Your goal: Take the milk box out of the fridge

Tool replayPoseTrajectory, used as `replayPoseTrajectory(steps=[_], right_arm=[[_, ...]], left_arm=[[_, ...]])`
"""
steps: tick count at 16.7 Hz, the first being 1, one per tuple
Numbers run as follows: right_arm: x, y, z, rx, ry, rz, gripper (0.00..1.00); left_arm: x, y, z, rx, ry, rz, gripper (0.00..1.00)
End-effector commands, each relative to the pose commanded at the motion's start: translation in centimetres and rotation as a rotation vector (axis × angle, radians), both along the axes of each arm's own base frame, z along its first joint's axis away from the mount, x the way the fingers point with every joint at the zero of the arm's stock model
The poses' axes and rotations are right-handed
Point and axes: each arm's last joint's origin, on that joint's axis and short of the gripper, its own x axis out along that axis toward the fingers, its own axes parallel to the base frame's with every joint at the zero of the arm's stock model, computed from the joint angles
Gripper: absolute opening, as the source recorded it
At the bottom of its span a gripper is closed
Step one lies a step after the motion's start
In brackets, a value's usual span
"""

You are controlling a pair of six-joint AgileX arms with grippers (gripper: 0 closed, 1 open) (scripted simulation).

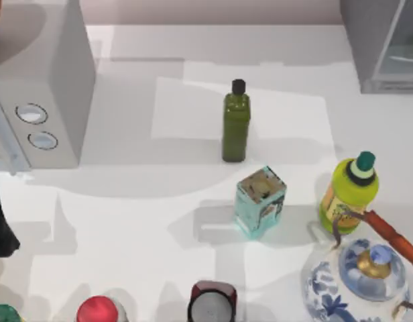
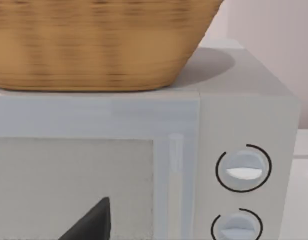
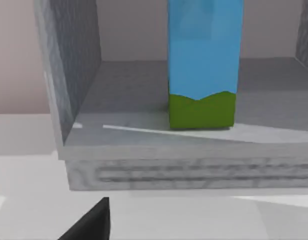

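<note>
Right gripper fingertip [image 3: 89,220] just outside fridge [image 3: 69,75], milk box [image 3: 204,65] upright inside.

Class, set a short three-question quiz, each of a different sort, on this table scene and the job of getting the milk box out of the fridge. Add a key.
1. True or false: the milk box stands upright inside the fridge.
2. What sits on top of the microwave? A) a teapot B) a woven basket C) a green bottle
3. Fill in: in the top view, the dark green bottle stands behind the small teal ____.

Key: 1 true; 2 B; 3 box.
</note>
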Motion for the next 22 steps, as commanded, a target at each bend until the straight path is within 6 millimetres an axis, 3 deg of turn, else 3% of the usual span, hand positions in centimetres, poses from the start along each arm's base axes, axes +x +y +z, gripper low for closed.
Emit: replayPoseTrajectory(steps=[8, 16, 19, 22], right_arm=[[1.3, -3.3, -2.7, -0.022, -0.058, 0.002, 1.0], [1.7, -3.2, -2.8, -0.027, -0.062, 0.024, 1.0], [4.5, -2.8, -3.1, -0.02, -0.046, 0.055, 1.0], [9.2, -4.0, -3.0, -0.014, -0.045, 0.0, 1.0]], left_arm=[[0.0, 0.0, 0.0, 0.0, 0.0, 0.0, 1.0], [0.0, 0.0, 0.0, 0.0, 0.0, 0.0, 1.0], [0.0, 0.0, 0.0, 0.0, 0.0, 0.0, 1.0], [0.0, 0.0, 0.0, 0.0, 0.0, 0.0, 1.0]])
